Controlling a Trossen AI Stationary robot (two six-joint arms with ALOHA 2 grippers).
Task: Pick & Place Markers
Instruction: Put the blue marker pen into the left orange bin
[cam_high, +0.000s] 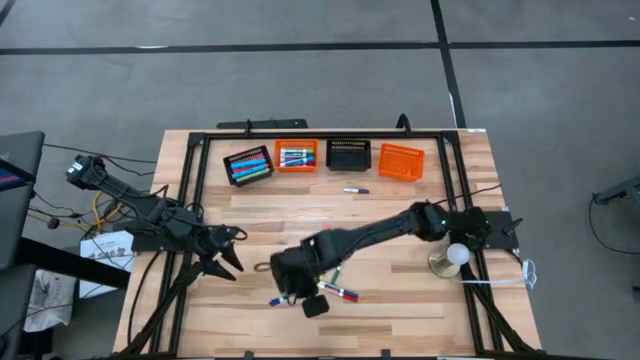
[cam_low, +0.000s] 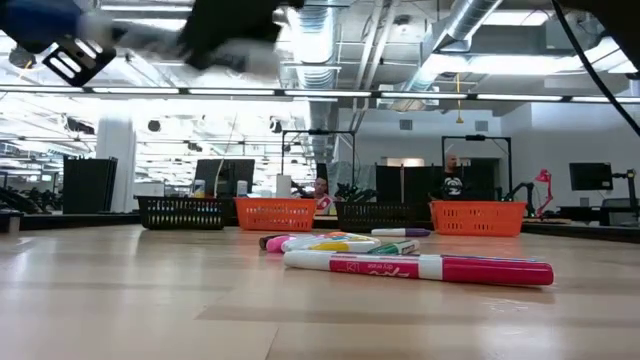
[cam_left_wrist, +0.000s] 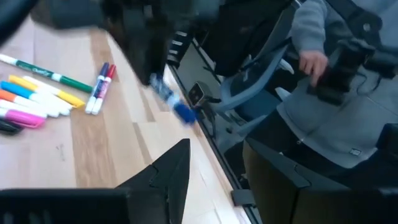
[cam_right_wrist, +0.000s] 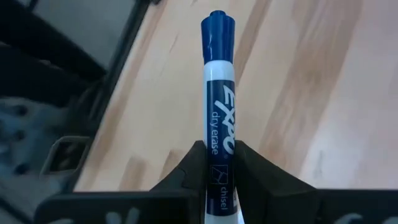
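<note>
My right gripper (cam_right_wrist: 217, 169) is shut on a blue marker (cam_right_wrist: 217, 93) and hangs above the table's near middle (cam_high: 288, 296). In the left wrist view the same marker (cam_left_wrist: 171, 99) shows blurred in the air. Several more markers (cam_high: 335, 290) lie flat on the wood just right of it, among them a pink one (cam_low: 420, 268) and a green one (cam_left_wrist: 46, 73). One purple marker (cam_high: 356, 190) lies alone near the baskets. My left gripper (cam_high: 235, 252) waits open at the table's left, touching nothing. My right gripper pinches the marker's white barrel near its rear end (cam_right_wrist: 219, 163) between its two fingers (cam_right_wrist: 196, 163). The marker runs along the fingers and sticks out past their tips, blue end (cam_right_wrist: 217, 28) foremost. It is lifted clear of the table and slants down.
Along the far edge stand a black basket (cam_high: 248, 165) and an orange one (cam_high: 296, 157), both with markers inside, then another black basket (cam_high: 348, 155) and another orange one (cam_high: 401, 161). A person in grey (cam_left_wrist: 336, 99) sits beyond the table's edge.
</note>
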